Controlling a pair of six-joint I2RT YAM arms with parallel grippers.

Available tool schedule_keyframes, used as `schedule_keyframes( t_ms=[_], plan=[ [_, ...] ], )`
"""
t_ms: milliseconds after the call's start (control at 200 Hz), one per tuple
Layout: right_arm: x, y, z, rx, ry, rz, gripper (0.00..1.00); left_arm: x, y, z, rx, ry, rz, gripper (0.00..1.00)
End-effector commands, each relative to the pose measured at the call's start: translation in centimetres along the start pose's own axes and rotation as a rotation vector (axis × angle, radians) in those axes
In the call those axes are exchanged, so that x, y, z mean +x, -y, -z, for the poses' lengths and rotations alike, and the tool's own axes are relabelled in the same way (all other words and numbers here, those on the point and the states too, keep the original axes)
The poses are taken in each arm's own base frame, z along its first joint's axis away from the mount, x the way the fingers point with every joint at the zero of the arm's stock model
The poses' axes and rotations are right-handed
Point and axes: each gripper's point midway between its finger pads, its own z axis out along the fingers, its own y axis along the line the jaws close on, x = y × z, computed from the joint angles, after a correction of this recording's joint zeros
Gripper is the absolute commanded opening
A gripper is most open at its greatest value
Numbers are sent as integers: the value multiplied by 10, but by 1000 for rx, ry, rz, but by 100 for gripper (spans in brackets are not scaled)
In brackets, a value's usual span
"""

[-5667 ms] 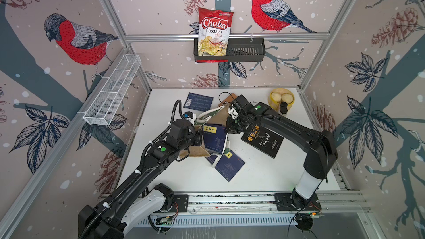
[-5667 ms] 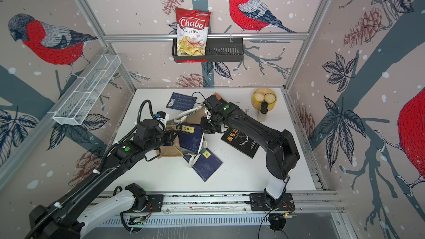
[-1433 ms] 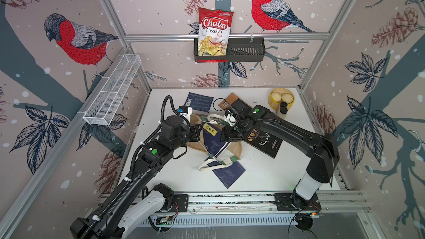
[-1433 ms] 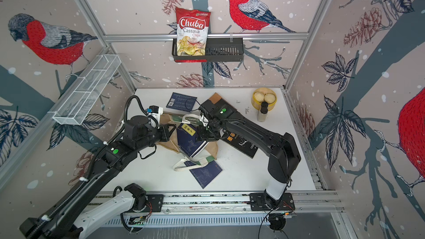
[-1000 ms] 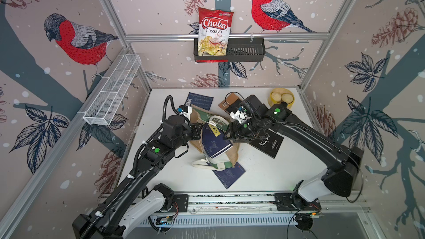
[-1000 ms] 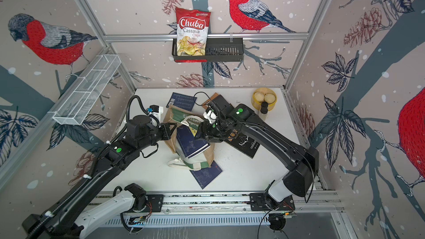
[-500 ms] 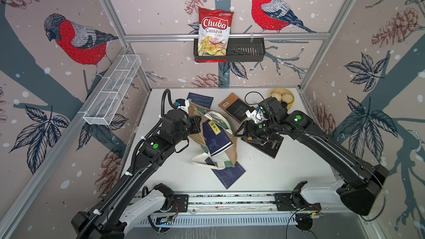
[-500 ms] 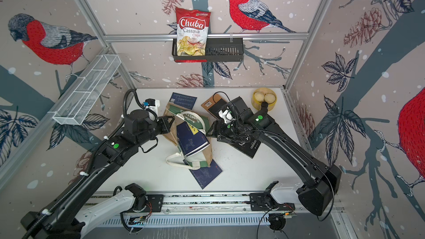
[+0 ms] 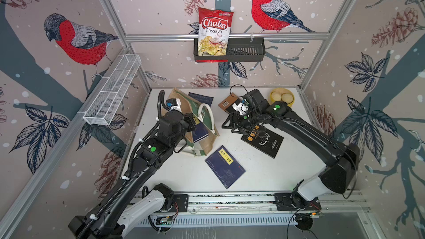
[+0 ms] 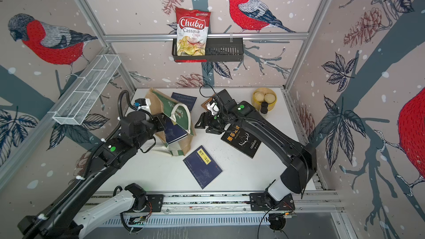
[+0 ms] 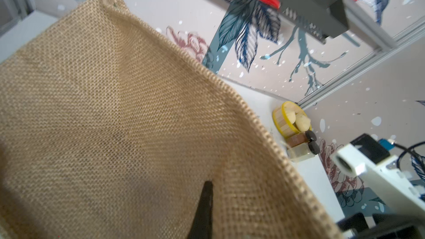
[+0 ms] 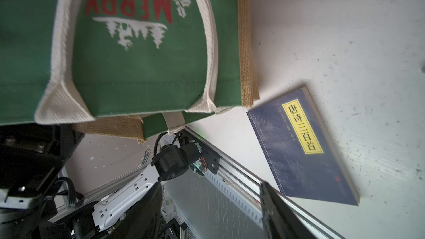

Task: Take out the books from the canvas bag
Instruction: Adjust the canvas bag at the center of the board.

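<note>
Left gripper (image 9: 192,121) pinching canvas bag (image 9: 208,144), right gripper (image 9: 230,127) beside

White tabletop (image 9: 264,175), dark flecks on the surface. Lying flat on it:
- navy book with yellow label (image 9: 225,167), near the front
- black book with white antlers (image 9: 264,140), right of centre
- brown book (image 9: 226,104) and second navy book (image 9: 202,98), at the back
- yellow tub (image 9: 282,90), back right corner

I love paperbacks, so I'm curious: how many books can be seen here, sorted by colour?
Navy books: 3, one of them inside the bag
Black book: 1
Brown book: 1
Total: 5
</note>
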Motion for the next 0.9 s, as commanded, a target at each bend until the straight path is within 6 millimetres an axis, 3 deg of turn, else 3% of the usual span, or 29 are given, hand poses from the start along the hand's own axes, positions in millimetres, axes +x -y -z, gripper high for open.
schedule_keyframes(
  t_ms=[0,105,240,350,420,545,630,890],
  plan=[
    [-2,10,-28,11,-60,26,67,11,-22,2,-47,23,159,0],
    [6,20,-57,60,-120,54,65,30,-46,14,-115,-1,221,0],
    [27,7,-84,46,-178,139,64,37,-71,36,-222,-10,256,0],
    [45,7,-105,66,-233,202,62,42,-75,39,-229,-29,241,0],
    [49,17,-114,133,-233,224,63,43,-72,37,-215,-40,238,0],
    [34,46,-110,316,-148,228,71,45,-62,29,-179,-72,221,0],
    [24,57,-103,338,-80,219,77,46,-56,25,-163,-93,222,0],
    [-20,47,-120,83,144,301,81,33,-34,23,-67,-77,272,0]
  ],
)
